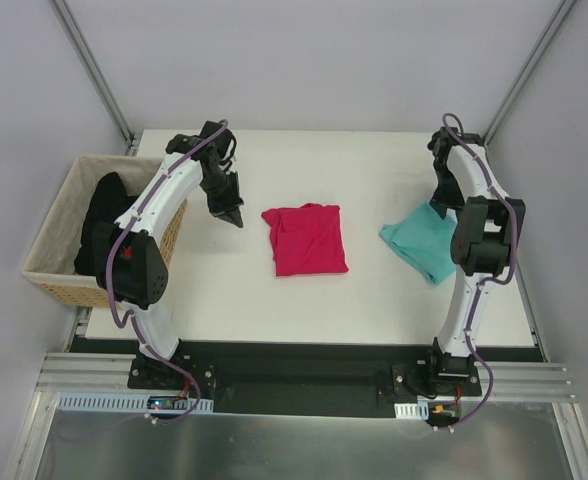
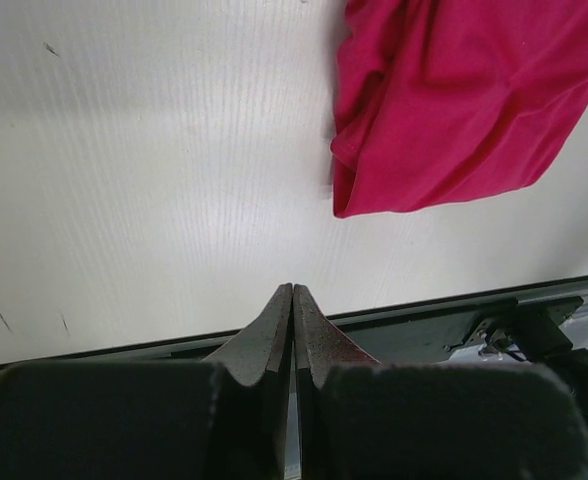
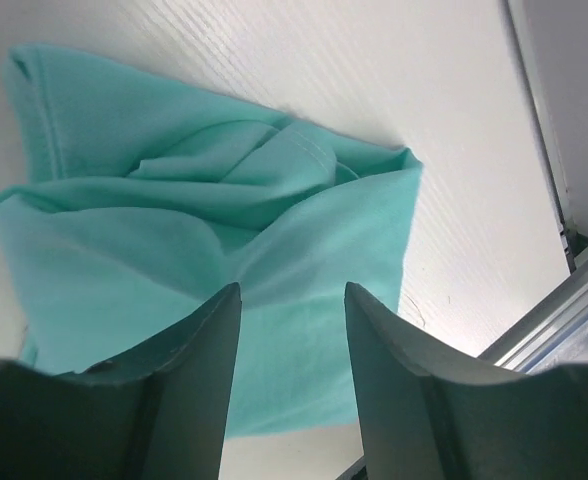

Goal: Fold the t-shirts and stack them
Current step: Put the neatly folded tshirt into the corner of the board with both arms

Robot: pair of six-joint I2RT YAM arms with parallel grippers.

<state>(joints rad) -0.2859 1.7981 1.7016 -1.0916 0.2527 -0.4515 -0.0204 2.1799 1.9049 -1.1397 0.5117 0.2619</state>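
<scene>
Pink t-shirt [image 1: 306,240] sits folded-ish in the middle of the table [image 1: 374,165], a bit rumpled. The teal t-shirt [image 1: 422,240] is off to the right, loosely folded near the table's right edge. Right gripper [image 3: 292,290] is right over the teal one, jaws apart, gripping nothing. Left gripper [image 2: 292,292] is pinched fully closed and empty, just left of the pink shirt. Wicker basket [image 1: 59,235] with dark cloth [image 1: 99,215] inside sits at far left.

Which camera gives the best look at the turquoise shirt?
The right wrist view: the turquoise shirt fills it, folds clear. The top external view shows it small, partly behind the right arm. The left wrist view misses it entirely.
</scene>
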